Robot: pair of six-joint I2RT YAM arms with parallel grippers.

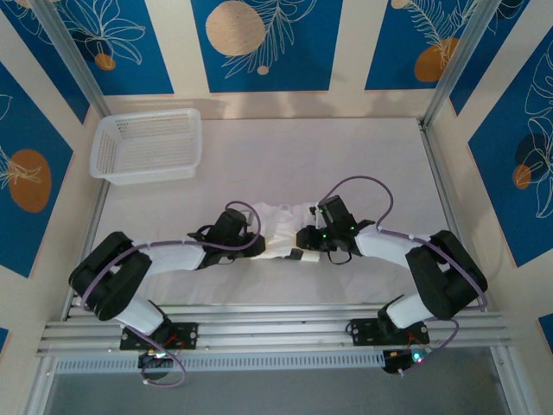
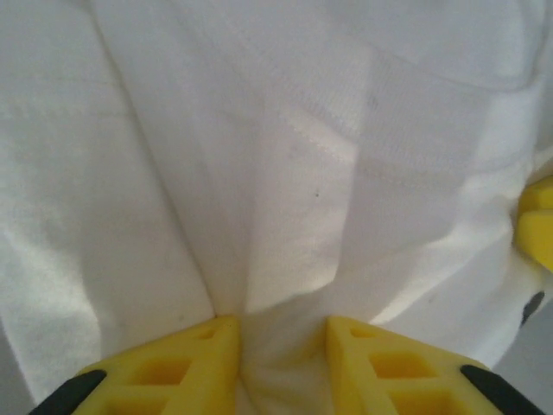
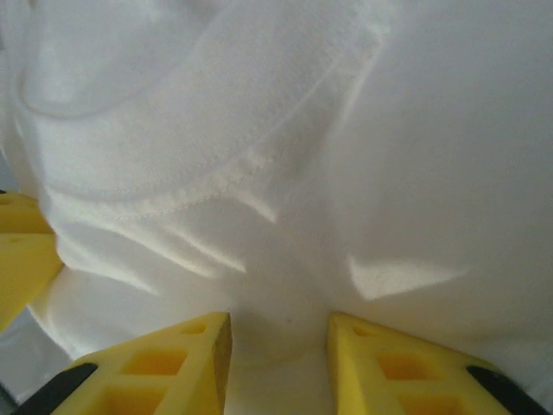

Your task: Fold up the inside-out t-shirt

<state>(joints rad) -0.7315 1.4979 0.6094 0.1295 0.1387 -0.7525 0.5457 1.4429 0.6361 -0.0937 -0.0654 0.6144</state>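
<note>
Cream walls [image 1: 177,52] close in the top and both sides of the frame, hung with deep blue panels [image 1: 268,43] that carry white line-drawn leaves and orange or tan discs. Slanting aluminium posts [image 1: 73,60] rise at the upper left and upper right corners of a pale, evenly lit tabletop [image 1: 285,156]. Ribbed aluminium rails [image 1: 276,333] run across the bottom, with a grey strip [image 1: 276,393] below them.

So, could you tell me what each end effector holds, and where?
Left end effector and right end effector each hold nothing; both are part open over the t-shirt.
</note>
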